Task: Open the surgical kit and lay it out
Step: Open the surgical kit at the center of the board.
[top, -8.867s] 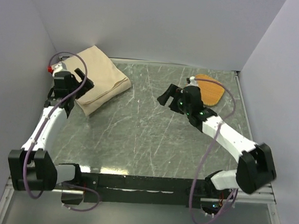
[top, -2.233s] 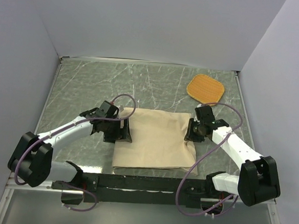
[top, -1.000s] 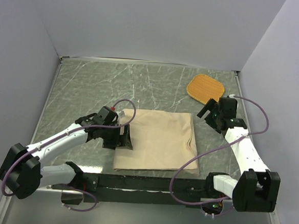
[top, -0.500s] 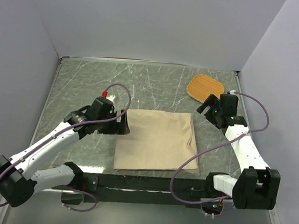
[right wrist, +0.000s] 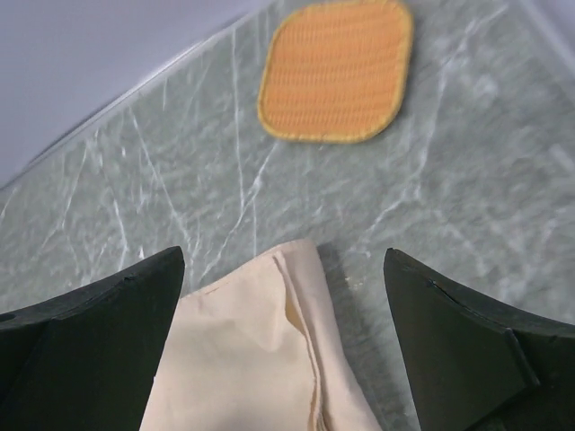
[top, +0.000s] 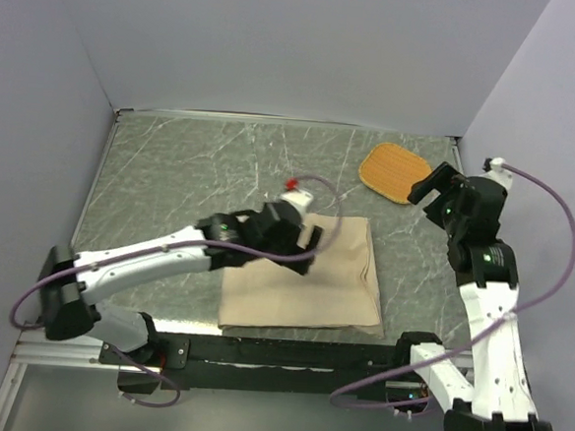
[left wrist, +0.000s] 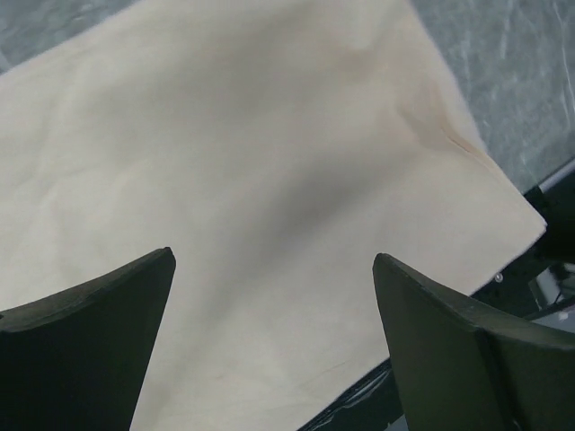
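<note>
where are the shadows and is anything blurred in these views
Left wrist: a soft grey shadow crosses the beige cloth ahead of the left gripper, whose dark edges look soft. Right wrist: the orange woven pad is sharp, weave visible. Top external: even light, no glare on the table.

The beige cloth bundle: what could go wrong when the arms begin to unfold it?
1. The bundle lies close to the near edge of the table; a flap pulled that way may hang over it.
2. Its far right corner shows stacked layers in the right wrist view; the open right gripper above it may pinch several and drag the bundle.
3. The orange pad lies near that corner; an opened flap may cover it.
</note>
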`<action>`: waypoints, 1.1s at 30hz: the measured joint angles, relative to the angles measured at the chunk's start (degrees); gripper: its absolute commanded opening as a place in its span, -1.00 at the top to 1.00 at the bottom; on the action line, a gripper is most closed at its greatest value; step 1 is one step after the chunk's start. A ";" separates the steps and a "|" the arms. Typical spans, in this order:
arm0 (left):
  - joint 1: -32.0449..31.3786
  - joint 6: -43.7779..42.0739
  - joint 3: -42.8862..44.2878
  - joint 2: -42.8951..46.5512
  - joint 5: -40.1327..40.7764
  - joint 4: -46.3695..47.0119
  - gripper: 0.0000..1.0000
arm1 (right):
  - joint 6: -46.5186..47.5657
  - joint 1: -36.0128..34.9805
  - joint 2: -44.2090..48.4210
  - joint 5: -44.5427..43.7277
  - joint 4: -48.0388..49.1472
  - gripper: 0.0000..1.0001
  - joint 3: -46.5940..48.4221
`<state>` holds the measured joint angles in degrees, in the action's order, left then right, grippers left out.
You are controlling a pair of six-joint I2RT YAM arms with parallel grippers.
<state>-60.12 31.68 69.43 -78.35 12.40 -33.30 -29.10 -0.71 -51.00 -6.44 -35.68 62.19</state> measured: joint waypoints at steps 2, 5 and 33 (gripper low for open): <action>-5.05 -0.59 3.37 -4.33 2.80 0.44 -0.99 | 1.09 -1.11 2.56 -2.32 -2.12 -1.00 2.60; -11.80 -1.25 10.34 -12.07 6.88 -0.61 -0.94 | 1.95 -3.26 7.02 -3.48 -2.91 -1.00 4.44; -27.08 -15.15 34.56 -42.51 12.72 -1.62 -0.34 | 1.99 -4.31 22.64 -5.14 -11.06 -1.00 3.85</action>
<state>-87.20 16.53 103.98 -120.86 25.12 -34.92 -27.11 -5.02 -28.36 -11.57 -46.74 66.04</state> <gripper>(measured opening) 0.676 0.999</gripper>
